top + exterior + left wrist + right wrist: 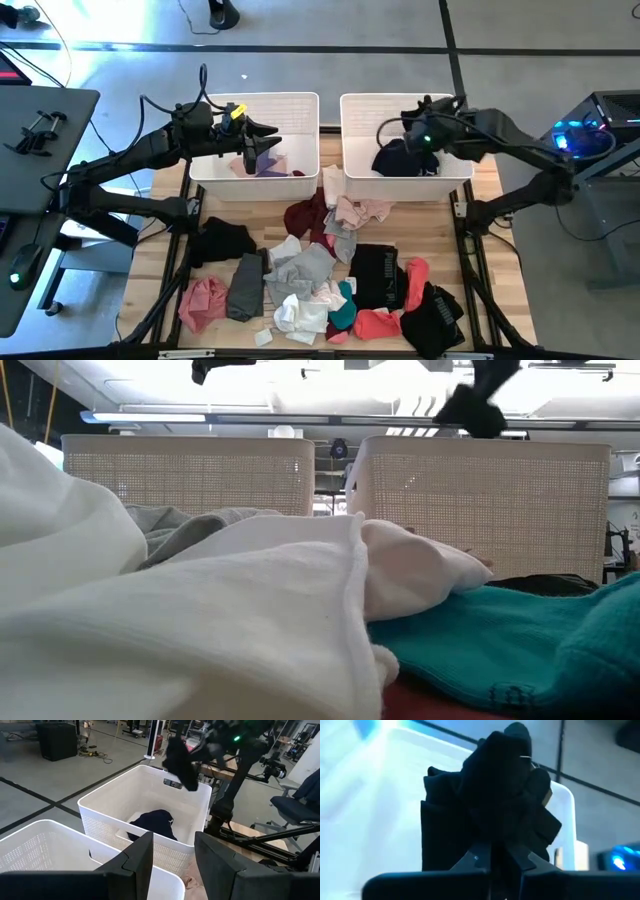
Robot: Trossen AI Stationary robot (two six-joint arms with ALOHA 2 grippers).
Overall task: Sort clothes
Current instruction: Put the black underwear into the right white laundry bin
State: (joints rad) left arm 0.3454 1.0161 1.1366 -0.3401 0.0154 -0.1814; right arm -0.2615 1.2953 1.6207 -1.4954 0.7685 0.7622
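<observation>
Clothes (320, 285) lay heaped on the worktop, well below both tools. Right tool (497, 855) pinched a black garment (495, 795), limp and light, over the right basket (455, 170). Left tool (172, 852) hung spread, empty. Bunched folds looked best for grasping.

A white garment (200, 620) is filling most of my level view across the table, with a teal garment (520, 640) lying against it and a grey one (185, 525) showing behind its fold. Beyond them the two white slatted baskets (190, 475) are standing side by side. A black garment (478, 405) is hanging above the right-hand basket (490, 495).
</observation>
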